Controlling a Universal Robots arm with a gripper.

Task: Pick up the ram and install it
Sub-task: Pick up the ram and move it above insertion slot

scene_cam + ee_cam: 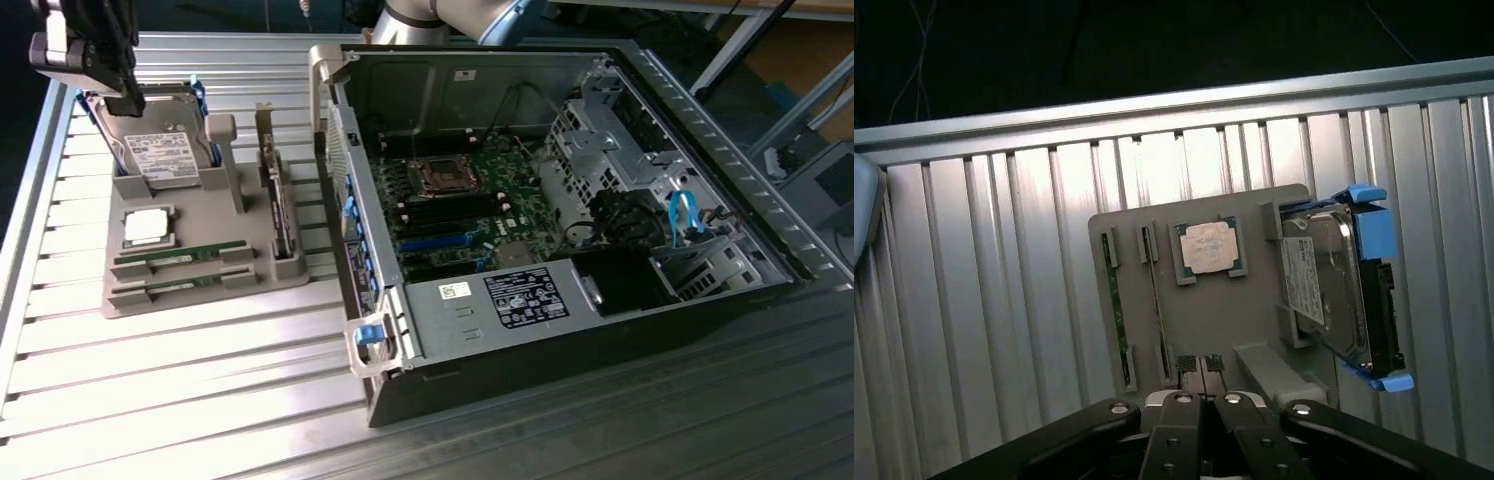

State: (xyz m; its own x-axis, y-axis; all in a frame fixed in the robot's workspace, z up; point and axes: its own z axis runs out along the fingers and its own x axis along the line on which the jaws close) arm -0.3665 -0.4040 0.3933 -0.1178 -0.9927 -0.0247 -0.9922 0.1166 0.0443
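Observation:
Two ram sticks lie edge-up in slots of the grey holder tray: one ram stick sits nearer the processor and a second ram stick lies beside it toward the tray's front edge. From the wrist camera the two ram sticks appear as thin green strips. My gripper hangs shut high over the tray, roughly above the processor and well above the ram. Its fingers press together with nothing between them.
The tray also carries a silver hard drive in blue rails, a square processor and an upright card. An open computer case with its motherboard stands at the exterior view's right on the ribbed metal table.

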